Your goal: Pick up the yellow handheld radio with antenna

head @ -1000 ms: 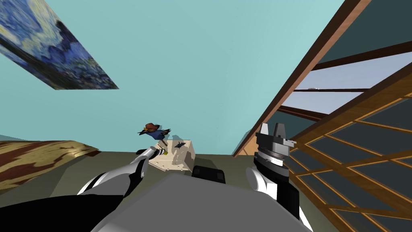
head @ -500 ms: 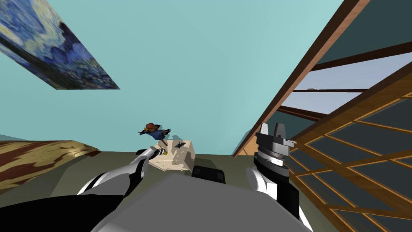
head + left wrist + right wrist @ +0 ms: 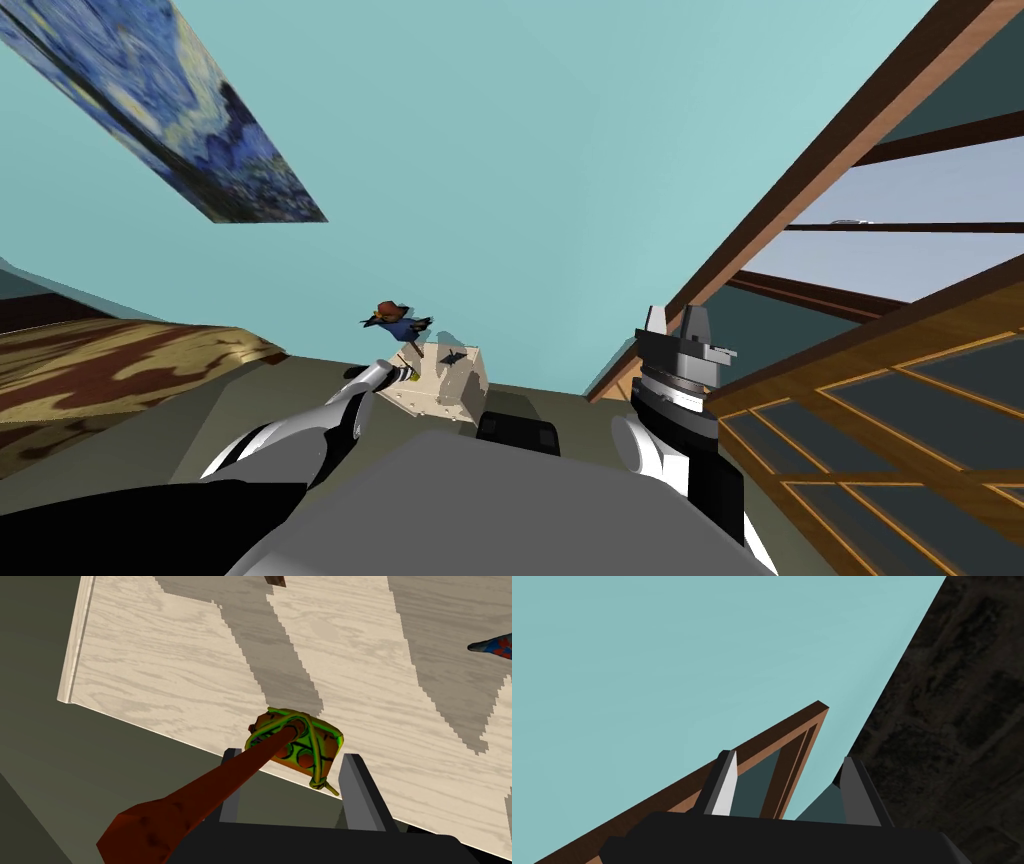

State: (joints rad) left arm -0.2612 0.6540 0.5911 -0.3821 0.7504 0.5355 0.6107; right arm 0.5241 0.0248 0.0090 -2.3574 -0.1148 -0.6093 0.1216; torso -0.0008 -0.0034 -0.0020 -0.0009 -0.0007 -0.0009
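Note:
The radio (image 3: 305, 748) has an orange body with yellow-green trim and a long red-brown antenna (image 3: 200, 801) that points back past my hand. My left gripper (image 3: 291, 753) is open around it, its fingers (image 3: 357, 781) apart at the body's sides. The radio sits over the front edge of a pale wooden table (image 3: 165, 676). In the head view my left gripper (image 3: 400, 372) is at the table's (image 3: 450, 395) near corner, with a speck of the radio (image 3: 408, 376) at its tip. My right gripper (image 3: 675, 318) is raised at the right, open and empty (image 3: 788, 756).
A blue figure with a brown hat (image 3: 398, 318) stands on the table's far side, with a small dark thing (image 3: 452, 357) beside it. A brown patterned surface (image 3: 110, 360) lies to the left. A wooden lattice (image 3: 900, 430) and window frame (image 3: 800, 170) stand close at the right.
The whole head view has shifted and rolled, so I have moved a little. Both arms hold their poses, and the radio stays on the table, not yet held by my open left gripper.

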